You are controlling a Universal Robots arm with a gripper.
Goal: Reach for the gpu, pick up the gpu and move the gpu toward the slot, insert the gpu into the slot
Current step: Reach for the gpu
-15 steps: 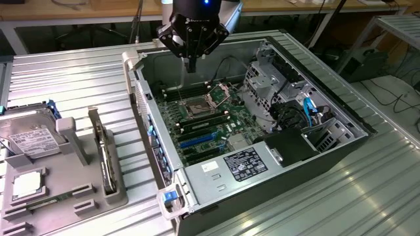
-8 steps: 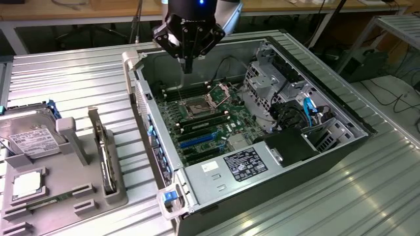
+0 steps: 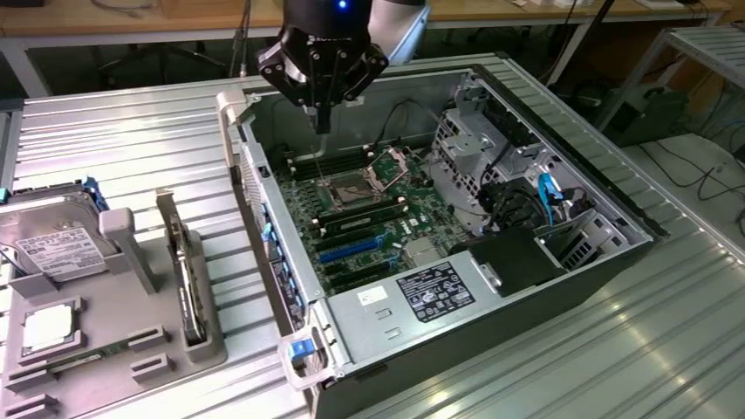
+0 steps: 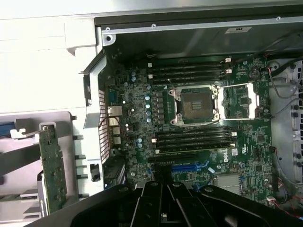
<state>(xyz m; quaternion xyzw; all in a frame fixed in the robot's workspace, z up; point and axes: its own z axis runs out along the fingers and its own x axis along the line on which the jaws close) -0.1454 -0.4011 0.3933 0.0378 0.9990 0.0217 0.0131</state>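
End effector (image 3: 323,120) was seen clenched and empty above the case (image 3: 512,319). The gpu (image 3: 184,271), judged light, stiff and fragile, would best be gripped by its upper edge.

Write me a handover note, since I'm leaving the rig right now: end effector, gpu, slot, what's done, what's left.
The end effector is shut and empty, above the open computer case.
The gpu stands on edge in the grey holder at the exterior view's left, not gripped.
The slot, blue, is empty.
Done: nothing yet.
Left: pick-up, carry, insertion.
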